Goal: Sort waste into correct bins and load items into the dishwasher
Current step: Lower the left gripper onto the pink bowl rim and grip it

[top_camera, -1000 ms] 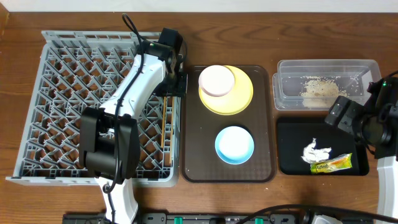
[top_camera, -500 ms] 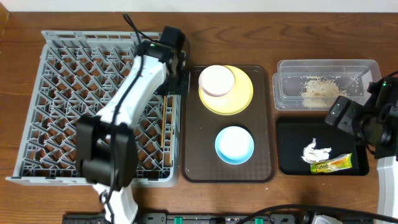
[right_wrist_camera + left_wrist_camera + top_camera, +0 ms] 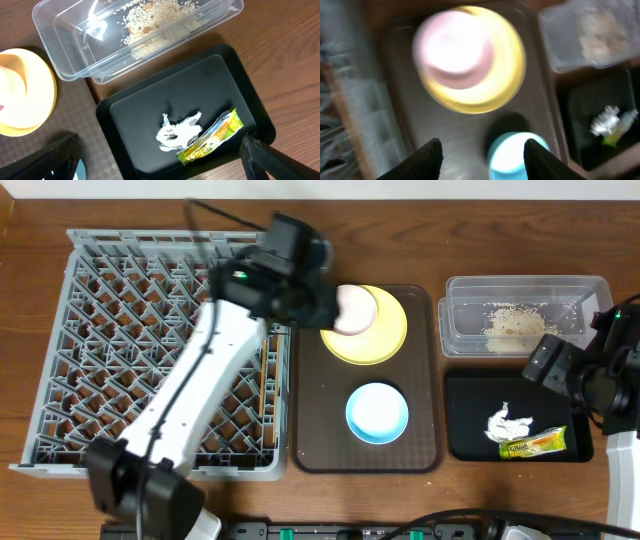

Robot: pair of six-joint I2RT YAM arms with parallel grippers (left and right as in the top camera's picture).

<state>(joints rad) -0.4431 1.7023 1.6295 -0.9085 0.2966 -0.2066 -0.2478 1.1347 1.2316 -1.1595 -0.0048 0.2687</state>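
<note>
Left gripper point(image 3: 482, 145) is over the far left part of the brown tray point(image 3: 310, 430), at the left edge of the white bowl point(image 3: 358, 310). Its jaws are moderately apart with nothing between them. The wrist view is blurred, so contact with the bowl can't be judged.

The white bowl sits on the yellow plate point(image 3: 388, 340) at the far end of the brown tray. The blue bowl point(image 3: 377, 412) is on the near half of the same tray, apart from the plate. The dish rack point(image 3: 100, 340) is left of the tray, and the chopsticks point(image 3: 263, 385) lie in it along its right side.

Right gripper point(image 3: 159, 140) is spread wide and holds nothing. It hangs over the black tray point(image 3: 235, 75) on the right. The tissue point(image 3: 175, 131) and snack wrapper point(image 3: 212, 136) lie in that tray just beside each other, near its near edge. The clear tub point(image 3: 50, 20) sits just beyond the black tray, with the food scraps point(image 3: 155, 12) inside.
</note>
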